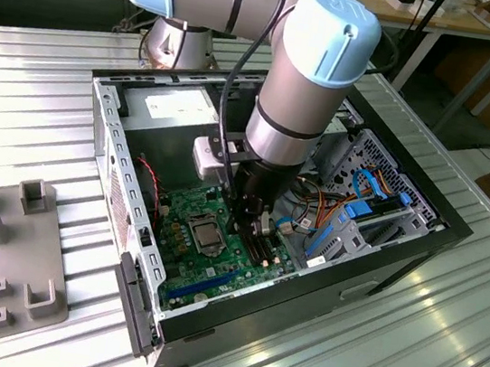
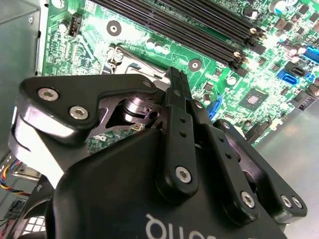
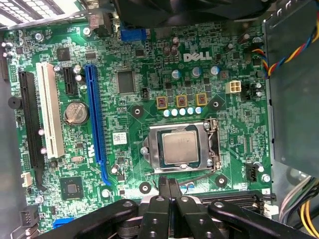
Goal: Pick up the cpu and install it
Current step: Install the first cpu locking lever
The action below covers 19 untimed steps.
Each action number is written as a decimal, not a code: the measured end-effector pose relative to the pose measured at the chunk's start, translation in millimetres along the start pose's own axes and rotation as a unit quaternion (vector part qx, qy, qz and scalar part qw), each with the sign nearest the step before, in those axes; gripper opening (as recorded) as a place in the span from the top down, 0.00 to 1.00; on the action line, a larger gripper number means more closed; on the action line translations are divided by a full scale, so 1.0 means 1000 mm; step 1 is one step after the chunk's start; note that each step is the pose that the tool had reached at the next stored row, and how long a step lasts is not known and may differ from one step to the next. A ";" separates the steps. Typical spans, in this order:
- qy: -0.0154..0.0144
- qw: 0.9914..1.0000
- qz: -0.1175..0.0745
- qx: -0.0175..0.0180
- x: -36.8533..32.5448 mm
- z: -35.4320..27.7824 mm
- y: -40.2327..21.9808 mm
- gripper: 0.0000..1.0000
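The cpu (image 3: pixel 181 148) lies flat in its socket (image 3: pixel 182 149) on the green motherboard (image 3: pixel 149 89), inside the open computer case (image 1: pixel 109 146) on the ribbed worktop (image 1: pixel 38 100). The end effector (image 3: pixel 169 185) hovers just beside the socket, over the memory slots (image 2: pixel 199 25), fingers pressed together and holding nothing. A careless descent from here could strike the slots or knock the seated chip askew.

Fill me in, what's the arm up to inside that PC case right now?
The gripper hangs low inside the open computer case, fingers shut together and holding nothing. The cpu already lies in its socket on the green motherboard, just beyond the fingertips. In the exterior view, the gripper is beside the socket, toward that view's right.
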State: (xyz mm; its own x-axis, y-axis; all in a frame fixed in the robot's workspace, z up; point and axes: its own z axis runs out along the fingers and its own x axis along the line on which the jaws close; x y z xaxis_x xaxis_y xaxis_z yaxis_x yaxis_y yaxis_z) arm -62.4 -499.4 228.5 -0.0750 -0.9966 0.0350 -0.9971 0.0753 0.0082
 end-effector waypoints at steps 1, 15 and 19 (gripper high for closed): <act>0.000 1.000 0.000 0.000 0.0001 0.0004 0.0000 0.89; 0.003 1.000 -0.019 0.001 0.0024 0.0057 -0.0006 0.89; 0.003 1.000 -0.029 0.001 0.0023 0.0066 -0.0006 0.89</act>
State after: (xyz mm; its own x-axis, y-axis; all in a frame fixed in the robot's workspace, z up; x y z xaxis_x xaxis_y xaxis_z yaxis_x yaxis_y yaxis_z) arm -62.1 -502.0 222.0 -0.0180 -0.9990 0.0399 -0.9998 0.0183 0.0077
